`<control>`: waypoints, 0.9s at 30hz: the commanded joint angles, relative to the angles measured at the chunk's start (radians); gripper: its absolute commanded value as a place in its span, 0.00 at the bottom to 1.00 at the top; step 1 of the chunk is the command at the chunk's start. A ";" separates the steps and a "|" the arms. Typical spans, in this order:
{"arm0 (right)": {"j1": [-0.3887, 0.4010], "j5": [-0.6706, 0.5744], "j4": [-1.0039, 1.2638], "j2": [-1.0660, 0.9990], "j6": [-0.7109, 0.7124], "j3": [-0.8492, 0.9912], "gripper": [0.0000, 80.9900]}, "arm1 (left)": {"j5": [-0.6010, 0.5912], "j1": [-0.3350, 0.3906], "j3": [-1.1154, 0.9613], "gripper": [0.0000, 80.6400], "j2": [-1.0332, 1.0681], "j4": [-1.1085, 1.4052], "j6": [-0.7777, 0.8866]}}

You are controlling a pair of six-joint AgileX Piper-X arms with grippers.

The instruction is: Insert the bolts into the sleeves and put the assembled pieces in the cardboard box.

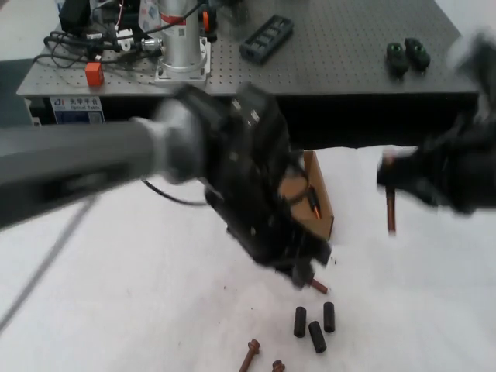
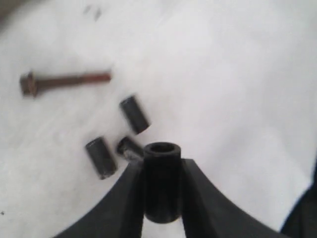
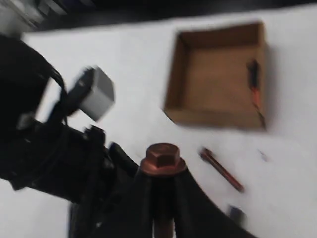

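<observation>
My left gripper [image 2: 162,168] is shut on a black sleeve [image 2: 162,191] held upright, its open bore facing the camera. It hangs low over the white cloth, just in front of the cardboard box [image 1: 319,200]. My right gripper [image 3: 162,181] is shut on a copper bolt [image 3: 162,159], hex head up; in the high view this bolt [image 1: 391,211] hangs from the right gripper [image 1: 394,184] to the right of the box. The box [image 3: 218,74] holds one assembled piece [image 3: 254,87]. Three loose sleeves [image 2: 134,114] and a bolt [image 2: 64,81] lie on the cloth.
More bolts [image 1: 249,355] lie by the front edge, near the loose sleeves [image 1: 316,335]. One bolt [image 3: 221,169] rests on the cloth in front of the box. Behind the cloth is a dark perforated bench [image 1: 341,54] with cables, a metal post and small parts.
</observation>
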State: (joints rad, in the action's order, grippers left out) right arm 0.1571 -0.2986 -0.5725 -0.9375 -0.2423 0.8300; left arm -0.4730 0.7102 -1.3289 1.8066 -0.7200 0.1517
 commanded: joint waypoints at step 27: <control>0.097 -0.163 0.392 0.071 -0.258 0.011 0.02 | -0.253 0.026 0.358 0.01 -0.574 0.699 0.208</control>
State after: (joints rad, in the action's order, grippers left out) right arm 0.2587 -0.4778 -0.1764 -0.8686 -0.5128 0.8300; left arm -0.7499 0.7357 -0.9668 1.2498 -0.0482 0.3515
